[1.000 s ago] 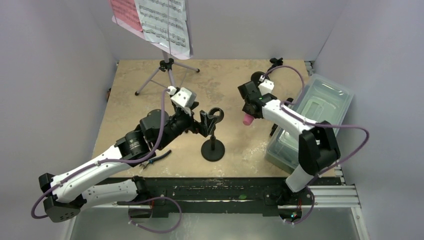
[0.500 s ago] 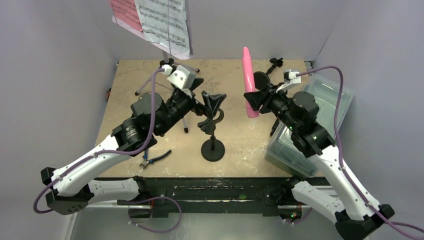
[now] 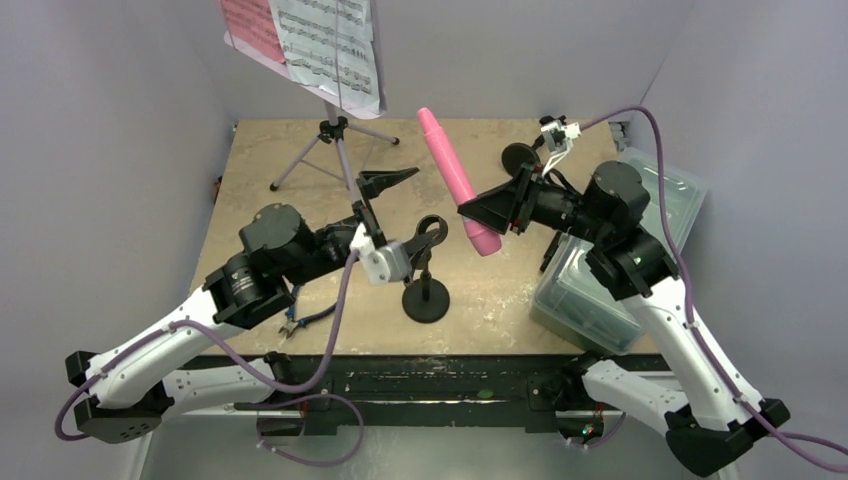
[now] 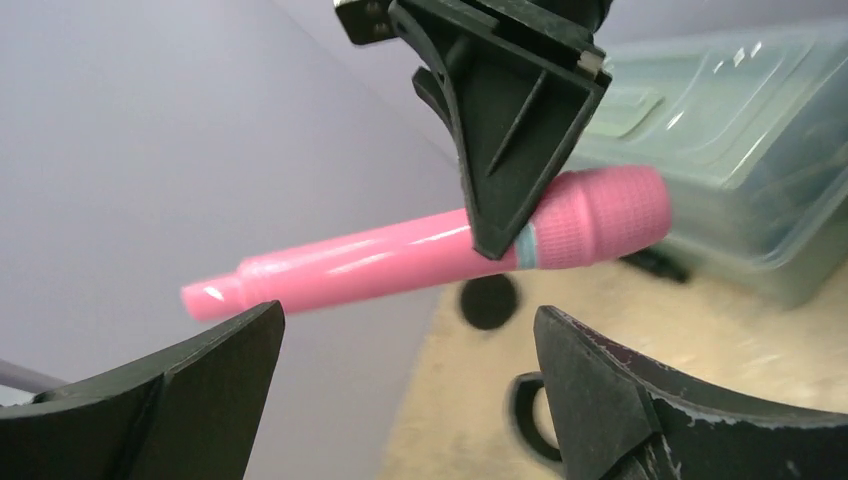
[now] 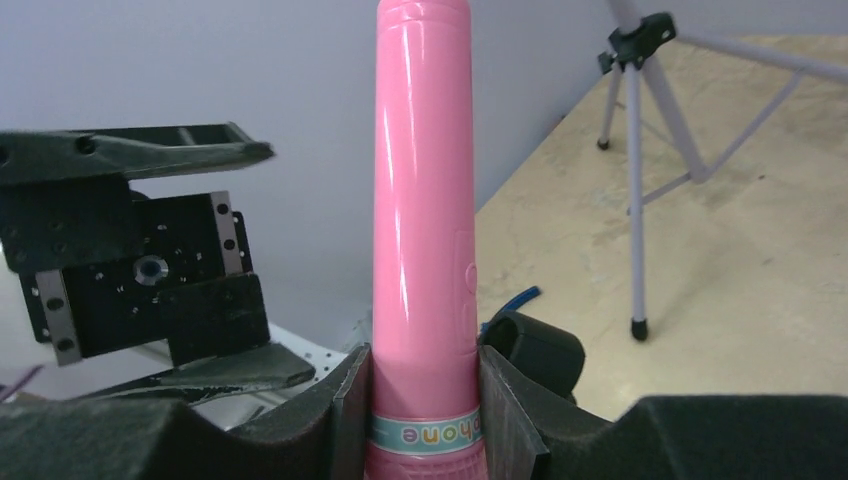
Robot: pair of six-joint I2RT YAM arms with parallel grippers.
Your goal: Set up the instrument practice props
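Observation:
My right gripper is shut on the pink microphone, gripping near its head, and holds it in the air, tilted with its tail up and to the back left. In the right wrist view the microphone stands between the pads. My left gripper is open and empty, facing the microphone from the left. A black pole with a clip top stands on its round base just under both grippers. The lavender music stand's tripod stands at the back left with pink and white pages.
A clear plastic tub lies on the right under my right arm. Blue-handled pliers lie near the front edge on the left. A second black round base stands at the back right. Grey walls close in the table.
My right gripper has swung the microphone from upright to leaning left. My left arm has risen and turned, its gripper now facing the microphone with its jaws wide.

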